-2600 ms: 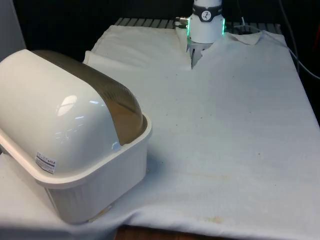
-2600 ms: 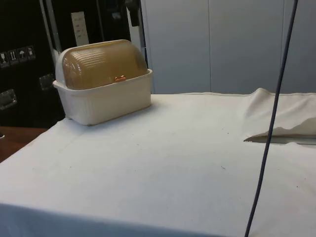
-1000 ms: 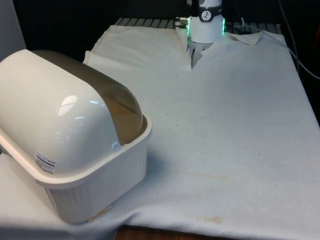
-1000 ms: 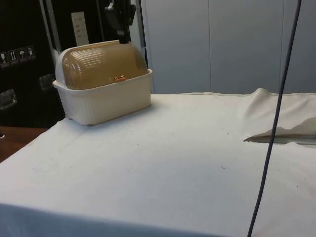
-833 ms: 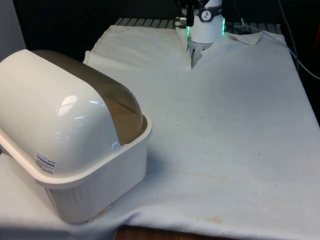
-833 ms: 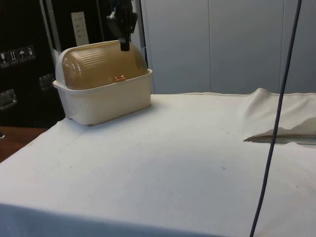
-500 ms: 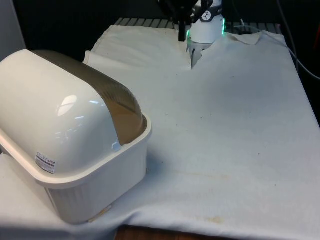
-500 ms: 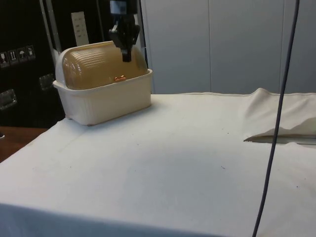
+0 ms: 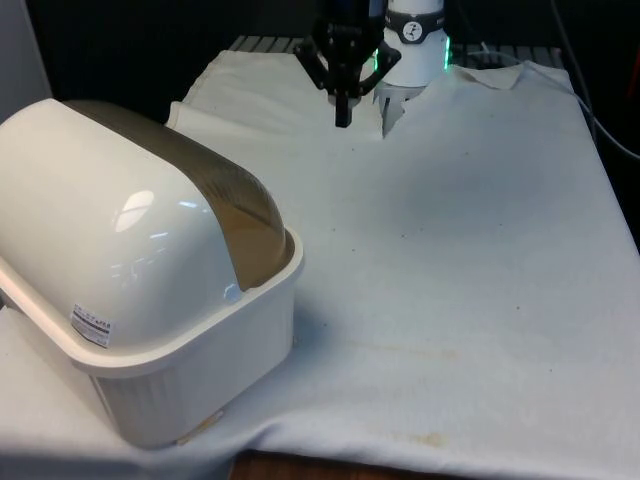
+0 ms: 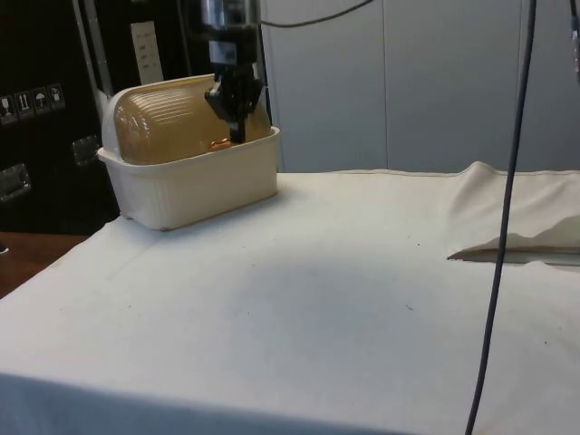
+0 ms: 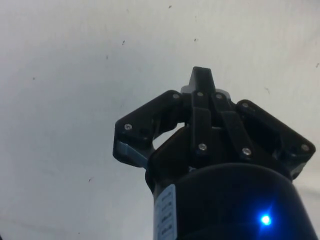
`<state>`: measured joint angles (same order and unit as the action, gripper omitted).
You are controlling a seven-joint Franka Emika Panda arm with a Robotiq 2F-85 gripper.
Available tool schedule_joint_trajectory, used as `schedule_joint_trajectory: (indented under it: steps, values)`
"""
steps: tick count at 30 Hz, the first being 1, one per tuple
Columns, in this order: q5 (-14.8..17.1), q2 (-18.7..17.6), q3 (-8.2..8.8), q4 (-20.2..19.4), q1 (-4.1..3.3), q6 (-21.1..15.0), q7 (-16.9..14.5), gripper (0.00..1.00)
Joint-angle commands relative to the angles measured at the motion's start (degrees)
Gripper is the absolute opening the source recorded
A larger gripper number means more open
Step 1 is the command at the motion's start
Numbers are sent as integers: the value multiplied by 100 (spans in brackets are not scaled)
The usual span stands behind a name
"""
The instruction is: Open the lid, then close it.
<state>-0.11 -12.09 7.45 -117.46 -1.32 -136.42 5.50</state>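
Black two-finger gripper has dropped into frame over the last half second and now hangs above the white cloth near the table's far end, fingers pressed together, holding nothing. The cream plastic bread box sits at the front view's left, near edge, unmoved; its amber ribbed roll-top lid is fully down, small copper handle at the rim. Gripper well apart from the handle. Judgement: approach phase only, opening not started.
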Motion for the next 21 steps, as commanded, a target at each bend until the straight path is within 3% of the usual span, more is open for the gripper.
schedule_joint_trajectory:
  steps: [1,7,14,17,18,21]
  values:
    - [34,-46,11,-40,17,-160,29,0]
    - [0,-195,52,-57,11,-338,149,0]
    - [-97,-378,126,-160,-11,-837,464,0]
    - [-34,-407,86,-138,11,-802,435,0]
    - [-115,-401,132,-160,-17,-865,544,0]
    - [-103,-395,126,-172,-11,-865,567,0]
